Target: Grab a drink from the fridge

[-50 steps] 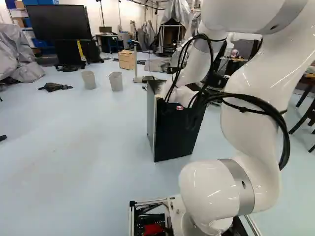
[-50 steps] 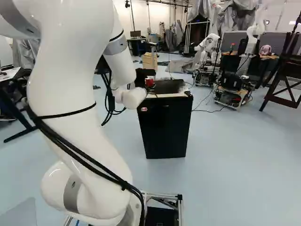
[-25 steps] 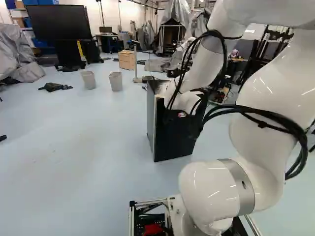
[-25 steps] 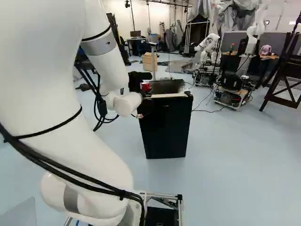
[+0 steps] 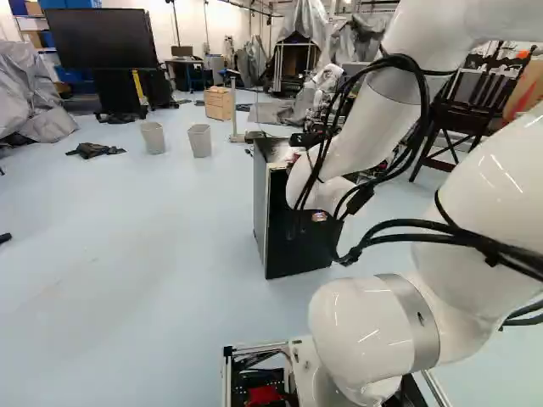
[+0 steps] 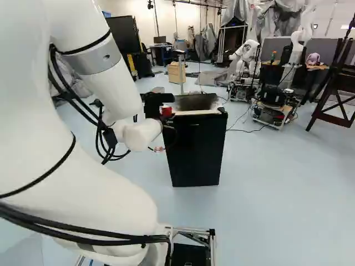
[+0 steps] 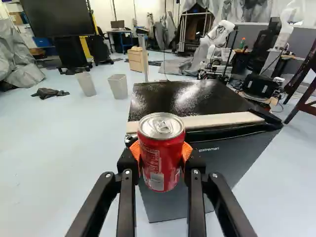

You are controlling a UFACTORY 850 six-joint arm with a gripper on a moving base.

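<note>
Pale floor (image 7: 59,163) surrounds the fridge (image 7: 222,165); two bins (image 7: 118,87) stand at our gripper's (image 6: 155,102) eleven o'clock. We hold the can (image 7: 161,158) upright, pinched between both orange pads (image 7: 135,149), the fridge beyond at one o'clock.

Fridge (image 6: 194,152) blocks 12 o'clock from base (image 6: 191,254); room above its top. Open flr (image 5: 127,237) at 10 & 2 o'clock. Bins (image 5: 199,142) approx. 11 o'clock, farther out, gap btwn.
</note>
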